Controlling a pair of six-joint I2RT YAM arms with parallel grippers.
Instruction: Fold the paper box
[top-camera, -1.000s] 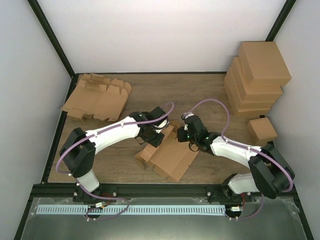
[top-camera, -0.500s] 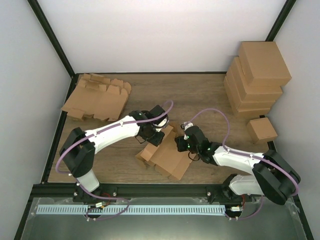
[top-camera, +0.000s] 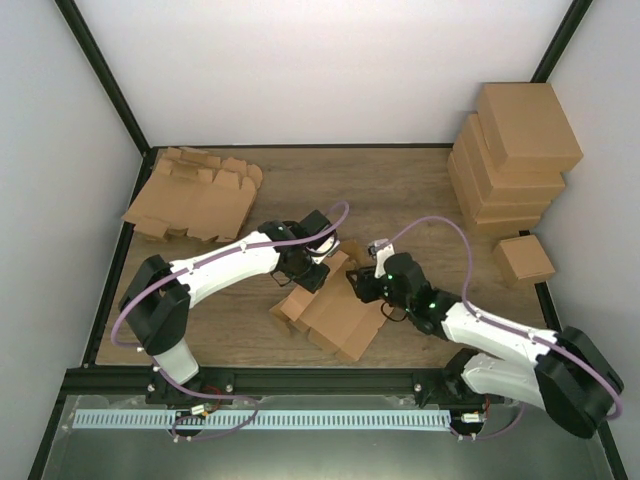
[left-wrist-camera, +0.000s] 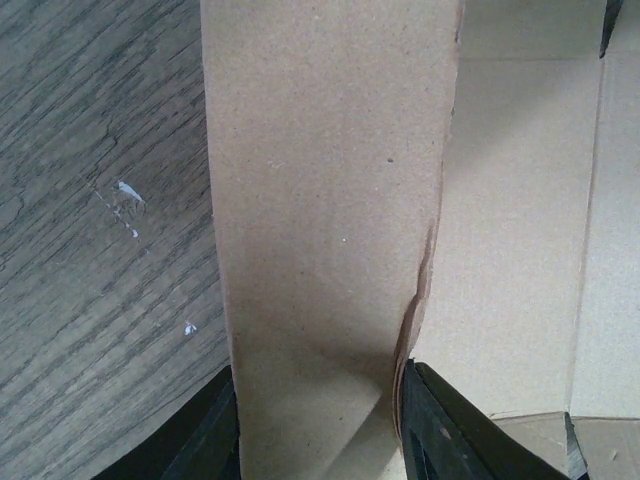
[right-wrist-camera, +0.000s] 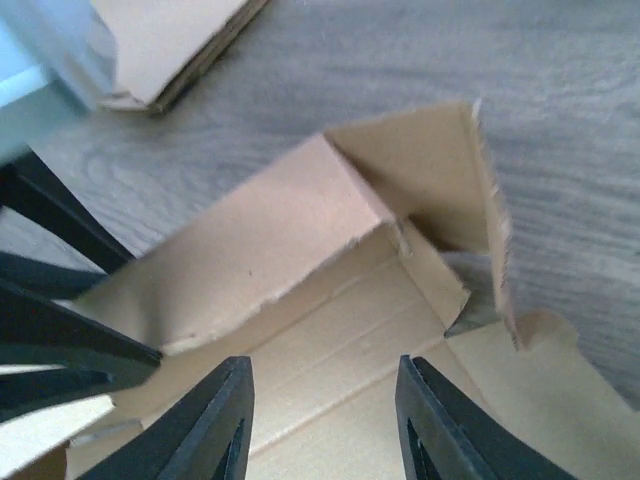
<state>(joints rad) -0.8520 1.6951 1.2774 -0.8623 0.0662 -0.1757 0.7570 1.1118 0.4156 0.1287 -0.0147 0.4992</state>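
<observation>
The paper box lies half-formed on the wooden desk, near its front edge and between the two arms. One wall flap stands raised. The left claw grasps that flap, its dark fingers closed against either side of it. The right claw is released, its fingers spread just above the box's inner floor beside a torn corner. Flat blanks lie at the back left. Finished boxes are stacked at the back right, with a small box in front of them.

Matt, fibrous brown cardboard forms the paper box; the table is grained wood.
</observation>
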